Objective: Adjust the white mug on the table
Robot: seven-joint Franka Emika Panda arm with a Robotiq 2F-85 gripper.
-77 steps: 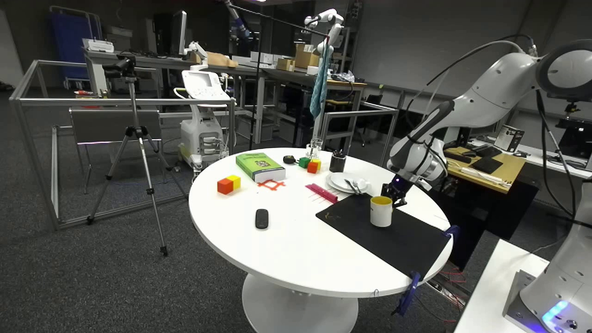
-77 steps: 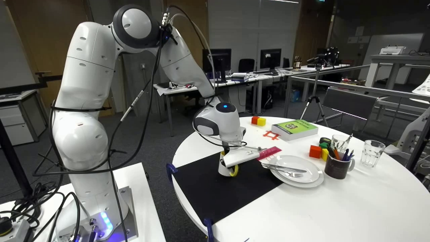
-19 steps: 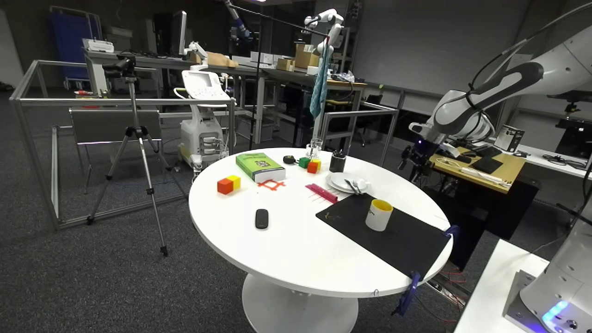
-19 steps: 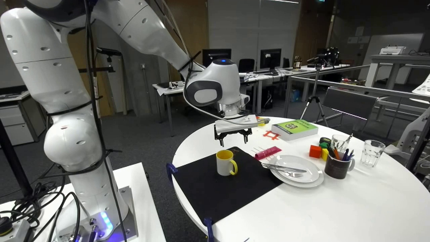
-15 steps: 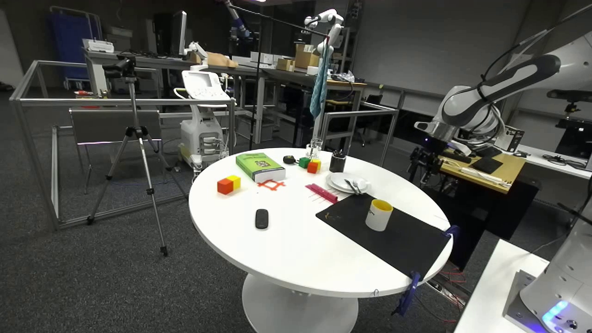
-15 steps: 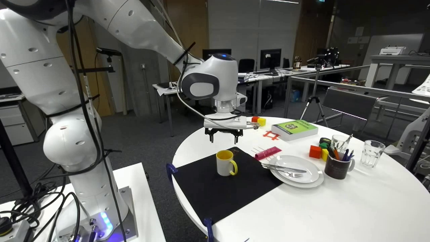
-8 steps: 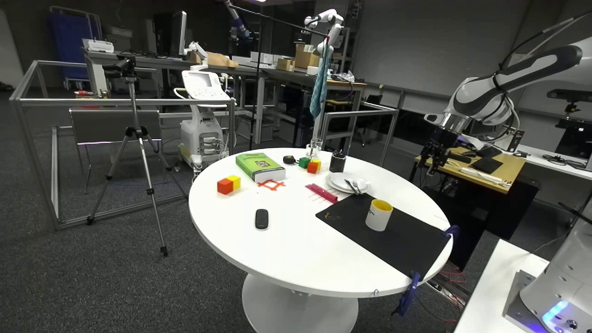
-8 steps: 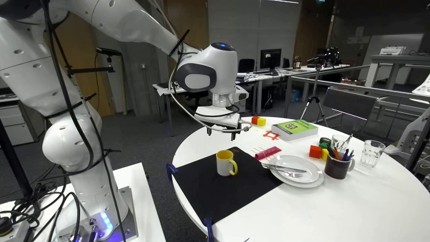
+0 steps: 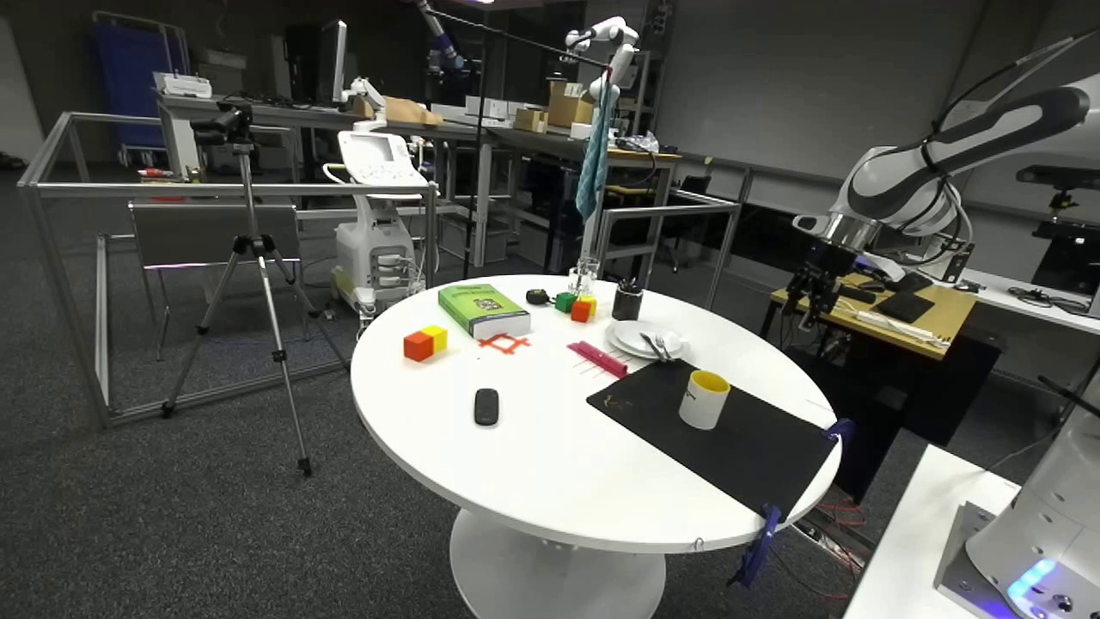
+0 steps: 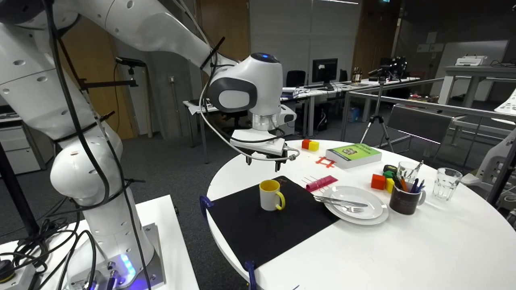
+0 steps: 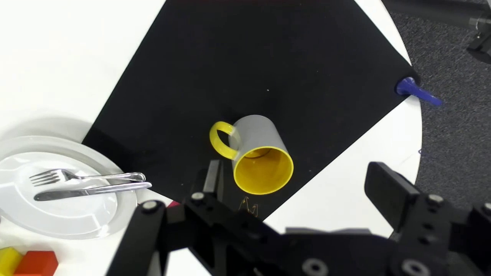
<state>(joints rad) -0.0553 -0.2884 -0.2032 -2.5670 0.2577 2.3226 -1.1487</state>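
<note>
Mug status: white cylindrical mug with yellow inside and yellow loop handle (image 10: 269,197) stands upright on the black rectangular mat (image 10: 258,237), which lies on the large round white tabletop (image 10: 403,253). Handle faces right in that exterior view, left in the wrist view.

Black two-finger gripper (image 10: 263,166): fingers spread wide, nothing held; raised, apart from the mug.

Progress (judgement): mug standing free, gripper off it; reads as late in the task, adjustment possibly complete. No target pose given, so not confirmed. Left, if pose is accepted: back off. If not: centre over mug, descend, nudge or turn.

Edges: in the wrist view the mat border runs diagonally near the mug's mouth, lower right; then a strip of tabletop, then the curved rim at right. Dark blue clamp (image 11: 416,90) at the mat's right corner. Stacked white round plates (image 11: 73,214) at left; metal fork (image 11: 88,177) and metal knife (image 11: 92,191) project off them to the mat border.

Room: longest run of mat lies toward the top of the wrist view; probably the safest slide. Lower left there risks the cutlery.
</note>
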